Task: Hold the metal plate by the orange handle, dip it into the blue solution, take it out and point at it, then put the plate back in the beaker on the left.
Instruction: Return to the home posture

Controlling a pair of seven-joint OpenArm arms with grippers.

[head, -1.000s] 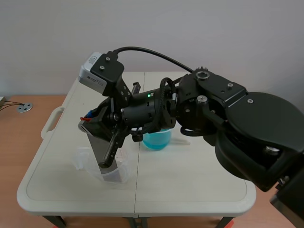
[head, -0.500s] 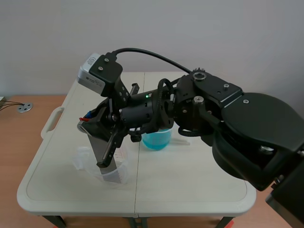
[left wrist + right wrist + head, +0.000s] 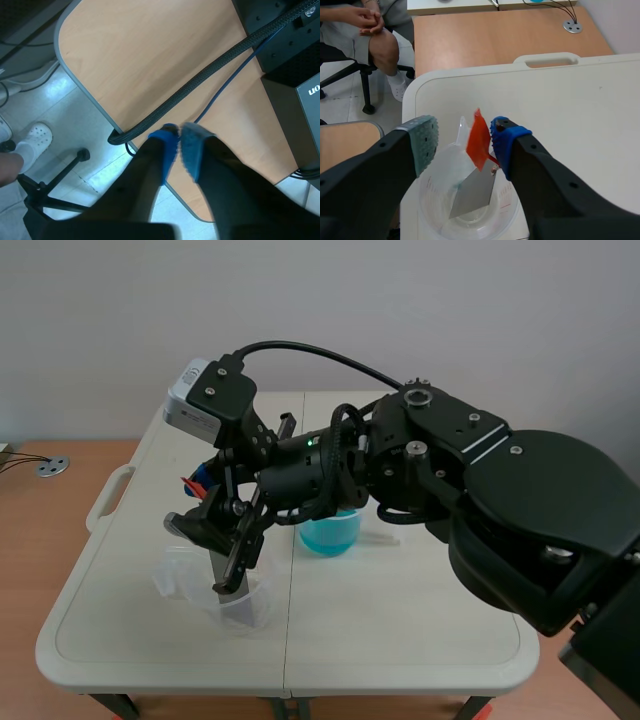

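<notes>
A: Closest in, left hand (image 3: 178, 145) pinched shut, blue pads pressed together on nothing, hanging over the edge of a light wooden desk (image 3: 150, 60) crossed by a thick black braided cable (image 3: 210, 72).
B: Right hand (image 3: 462, 137) next: partly open, gripping nothing, grey-green dotted pad (image 3: 424, 137) one side, blue dotted pad (image 3: 501, 137) the other.
A: Between those, spot the thin orange handle (image 3: 479, 139), leaning just beside the blue pad. Can't call contact. Well clear of the grey-green one.
B: Under that, dull grey metal plate (image 3: 472, 192), tilted, standing inside the clear plastic beaker (image 3: 437, 200) directly beneath the hand.
A: All resting on the white folding desk (image 3: 560, 100).
B: Further along it, round beaker of blue solution (image 3: 330, 532), partly tucked behind the black arm, near the clear one but apart.
A: Farthest off, past the desk's edge, a seated person (image 3: 355, 30), white shoe on the floor.
</notes>
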